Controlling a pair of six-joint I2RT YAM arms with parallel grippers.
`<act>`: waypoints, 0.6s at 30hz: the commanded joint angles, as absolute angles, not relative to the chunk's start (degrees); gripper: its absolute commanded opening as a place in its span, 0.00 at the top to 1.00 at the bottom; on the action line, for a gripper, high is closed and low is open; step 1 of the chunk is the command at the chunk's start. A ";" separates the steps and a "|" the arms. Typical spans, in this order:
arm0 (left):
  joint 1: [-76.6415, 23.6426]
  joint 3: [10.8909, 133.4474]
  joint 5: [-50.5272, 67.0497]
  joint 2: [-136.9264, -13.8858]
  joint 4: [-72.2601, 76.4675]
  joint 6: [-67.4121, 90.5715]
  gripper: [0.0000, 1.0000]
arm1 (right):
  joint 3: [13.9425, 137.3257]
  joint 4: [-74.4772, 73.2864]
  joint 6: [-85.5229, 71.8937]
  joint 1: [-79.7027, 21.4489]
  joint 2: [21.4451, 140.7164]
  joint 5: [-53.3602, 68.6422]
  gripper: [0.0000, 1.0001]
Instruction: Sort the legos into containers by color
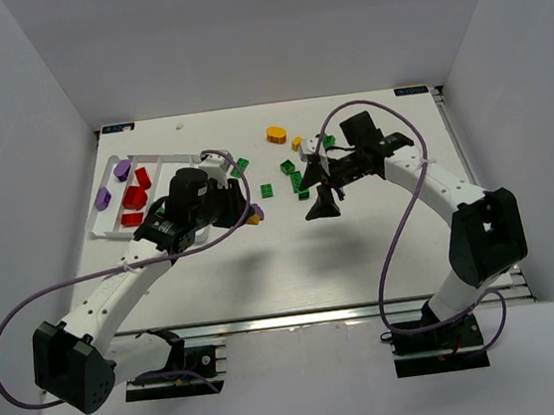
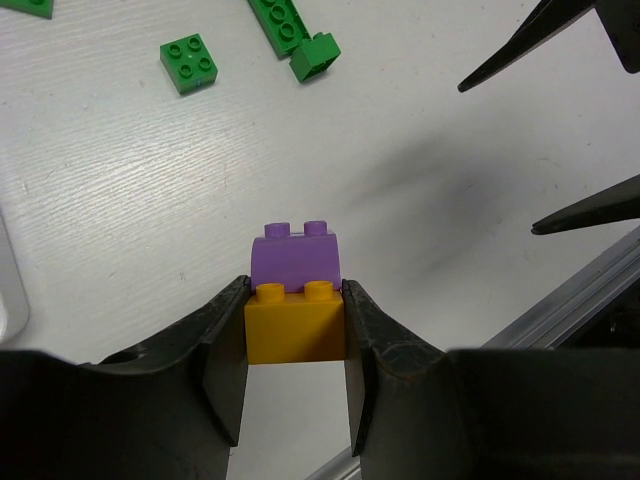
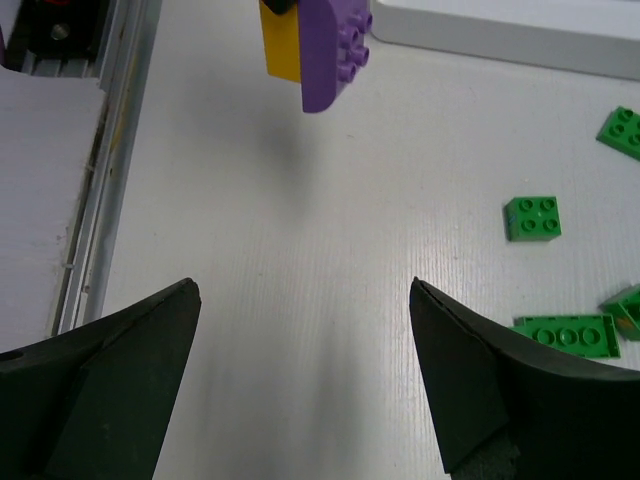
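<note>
The left gripper (image 2: 295, 305) is clamped on a small orange-yellow studded plastic brick (image 2: 295, 325). A rounded purple plastic brick (image 2: 296, 255) is stuck to its front. The pair is held over the white table (image 2: 150, 200), just right of the white plastic compartment tray (image 1: 157, 160). Red bricks (image 1: 136, 196) and purple bricks (image 1: 103, 197) lie in the tray. The right gripper (image 3: 300, 340) hovers nearby, fingers wide apart, holding nothing. Green studded bricks (image 1: 294, 179) lie scattered beside it, and an orange rounded brick (image 1: 276, 134) sits further back.
</note>
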State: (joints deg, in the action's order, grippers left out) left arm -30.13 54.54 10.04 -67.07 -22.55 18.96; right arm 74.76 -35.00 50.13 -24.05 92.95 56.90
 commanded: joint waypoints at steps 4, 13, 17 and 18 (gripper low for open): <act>-30.41 52.56 11.68 -63.28 -20.66 15.04 1.00 | 80.68 -35.42 50.10 -27.33 94.91 62.92 0.11; -30.41 51.15 13.27 -60.56 -18.64 11.69 1.00 | 87.97 -41.92 49.31 -32.52 101.42 67.76 0.11; -30.41 51.15 17.05 -59.68 -17.49 10.29 1.00 | 91.05 -42.80 48.96 -33.40 103.97 69.61 0.11; -30.41 51.24 18.18 -59.50 -17.75 9.85 1.00 | 91.75 -43.06 48.69 -33.40 104.50 69.96 0.10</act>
State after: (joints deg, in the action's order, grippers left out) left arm -30.13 51.33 14.28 -61.47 -19.59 12.01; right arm 87.88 -40.86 49.36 -33.26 103.61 66.19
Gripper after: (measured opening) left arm 0.470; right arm 0.896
